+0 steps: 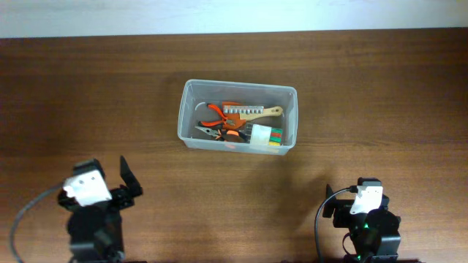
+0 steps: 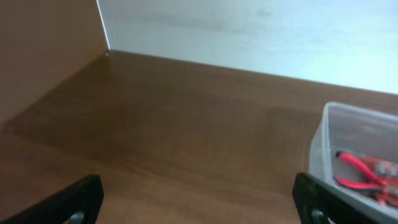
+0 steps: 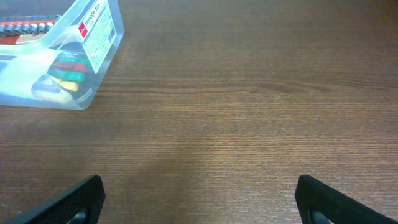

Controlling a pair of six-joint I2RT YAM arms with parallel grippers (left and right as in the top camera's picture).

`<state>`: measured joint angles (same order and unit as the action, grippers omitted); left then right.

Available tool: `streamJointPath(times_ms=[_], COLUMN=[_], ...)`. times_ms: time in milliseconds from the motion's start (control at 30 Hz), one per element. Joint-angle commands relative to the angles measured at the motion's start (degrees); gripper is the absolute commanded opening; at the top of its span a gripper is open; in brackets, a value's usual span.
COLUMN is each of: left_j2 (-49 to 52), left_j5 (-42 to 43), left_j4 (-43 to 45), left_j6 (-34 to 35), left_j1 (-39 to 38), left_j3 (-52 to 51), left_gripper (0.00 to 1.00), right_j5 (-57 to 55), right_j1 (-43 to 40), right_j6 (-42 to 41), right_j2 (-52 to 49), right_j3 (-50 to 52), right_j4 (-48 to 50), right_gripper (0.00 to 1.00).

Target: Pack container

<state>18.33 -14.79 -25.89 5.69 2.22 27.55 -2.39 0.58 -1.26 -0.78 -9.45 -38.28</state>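
Observation:
The clear plastic container (image 1: 188, 109) stands on the table, back of centre. Inside lie orange-handled pliers (image 1: 219, 112), a wooden-handled wire brush (image 1: 252, 112) and a small box with red, green and yellow items (image 1: 268, 136). The container's corner shows at the right of the left wrist view (image 2: 323, 134) and at the top left of the right wrist view (image 3: 93, 43). My left gripper (image 2: 199, 202) is open and empty near the front left. My right gripper (image 3: 199, 202) is open and empty near the front right. Both are well away from the container.
A brown wooden table (image 1: 365, 88) spreads all around the container. A pale wall (image 2: 261, 37) runs behind the table's far edge, with a brown panel (image 2: 43, 43) at the left.

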Motion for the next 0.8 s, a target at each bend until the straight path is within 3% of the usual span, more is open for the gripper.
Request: streamJointPath(times_ms=[0,400,767], left_j2=[-5.8,-12.7,-17.3], left_j5=[0.5,0.5,0.5], left_j4=[4.8,8.3,8.5], left_j6=[0.3,0.3,0.3], left_j1=[0.0,-2.3,-3.0], left_j3=[-8.2,-19.9,-22.0], left_gripper=[0.99,0.99,0.99], right_j5=[-0.9,-0.9,-0.9], right_j1=[0.4,0.4,0.4], right_j6=[0.1,0.1,0.1], right_j2=[0.6,0.6,0.6], right_j3=[0.4,0.4,0.4], right_j4=[0.2,0.2,0.2], right_gripper=[0.98,0.98,0.98])
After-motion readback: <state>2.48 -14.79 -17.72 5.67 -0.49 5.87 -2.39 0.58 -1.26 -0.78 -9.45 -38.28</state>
